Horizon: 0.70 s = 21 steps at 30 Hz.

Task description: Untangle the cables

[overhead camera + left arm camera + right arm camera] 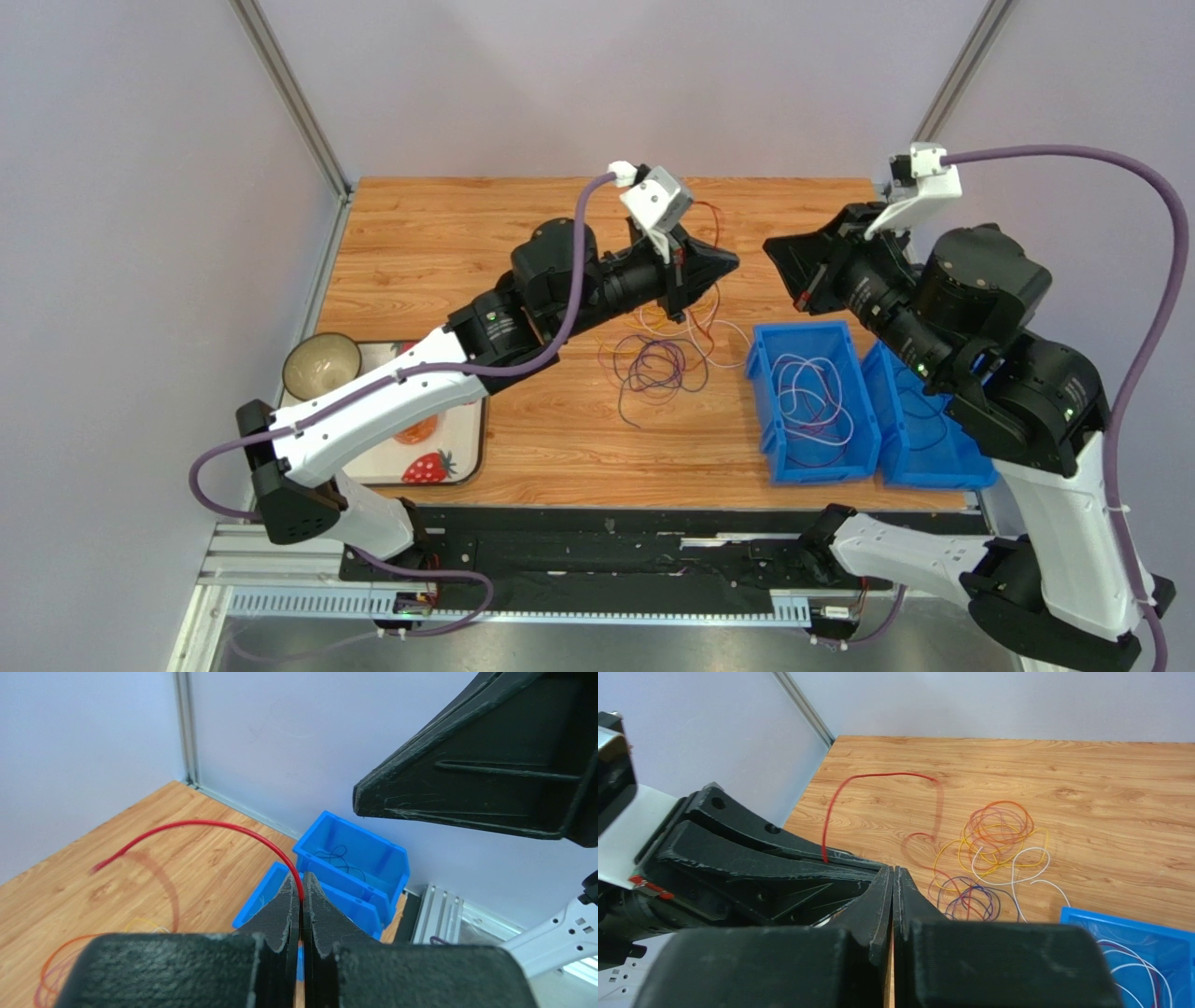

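A tangle of thin cables [659,353] in orange, yellow, purple and white lies mid-table; the right wrist view shows it too [990,847]. My left gripper [723,263] hangs above the pile, shut on a red cable [210,826] that arcs up out of the closed tips [302,882]. The red cable also shows in the right wrist view [878,777]. My right gripper [776,254] faces the left one tip to tip, a short gap apart. Its jaws [892,871] are shut with nothing between them.
Two blue bins stand right of the pile: the near one [800,333] holds white and purple cables, the other [926,448] a dark cable. A tray [470,445] with a bowl [320,364] and a strawberry sits front left. Cage posts stand at the back corners.
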Each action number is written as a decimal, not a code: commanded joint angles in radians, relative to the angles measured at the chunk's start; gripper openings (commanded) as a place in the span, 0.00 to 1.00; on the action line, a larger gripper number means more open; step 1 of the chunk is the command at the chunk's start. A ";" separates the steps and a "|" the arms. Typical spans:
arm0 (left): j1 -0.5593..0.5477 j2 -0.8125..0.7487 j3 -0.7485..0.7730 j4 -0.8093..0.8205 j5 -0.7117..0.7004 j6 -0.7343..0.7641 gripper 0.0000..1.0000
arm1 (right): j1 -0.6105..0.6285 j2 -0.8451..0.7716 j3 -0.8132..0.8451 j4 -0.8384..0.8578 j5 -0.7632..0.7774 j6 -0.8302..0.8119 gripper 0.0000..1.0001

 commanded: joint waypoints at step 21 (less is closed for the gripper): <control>-0.098 0.393 0.595 -0.089 0.201 -0.040 0.00 | 0.000 -0.276 -0.104 -0.118 0.470 0.014 1.00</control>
